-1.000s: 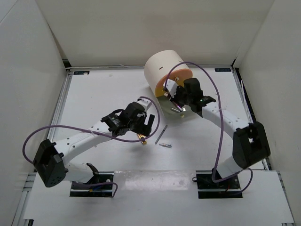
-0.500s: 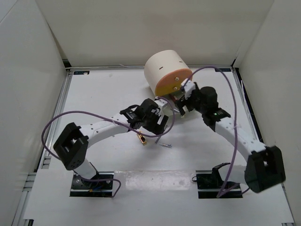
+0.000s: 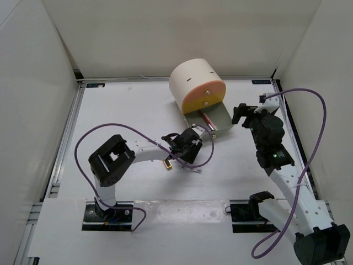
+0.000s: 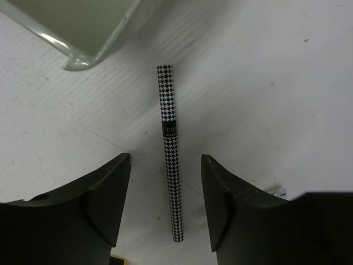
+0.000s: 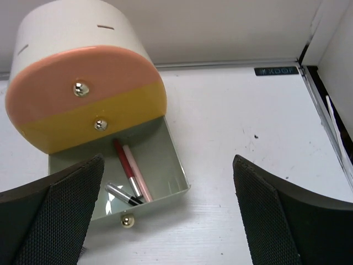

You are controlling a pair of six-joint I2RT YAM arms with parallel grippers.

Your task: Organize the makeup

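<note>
A thin houndstooth pencil (image 4: 170, 160) lies flat on the table between the fingers of my left gripper (image 4: 165, 159), which stands open around it without touching it. From above, the left gripper (image 3: 191, 146) hides the pencil. A gold lipstick (image 3: 166, 163) lies just to its left and a small silver piece (image 3: 194, 170) below it. The pulled-out grey drawer (image 5: 179, 165) holds a red tube (image 5: 122, 160), a pink tube (image 5: 138, 176) and a silver-and-black tube (image 5: 122, 194). My right gripper (image 3: 243, 114) hangs wide open and empty, right of the drawer.
The large cream cylindrical box (image 3: 193, 81) with orange fronts (image 3: 205, 96) stands at the back centre, its bottom drawer (image 3: 223, 117) pulled out toward the arms. One corner of the drawer (image 4: 83, 52) lies just ahead of the left gripper. White walls enclose the table.
The right gripper opened, left the drawer and drew back to the right. The left arm swung right, over the pencil, and its jaws have narrowed around it.
</note>
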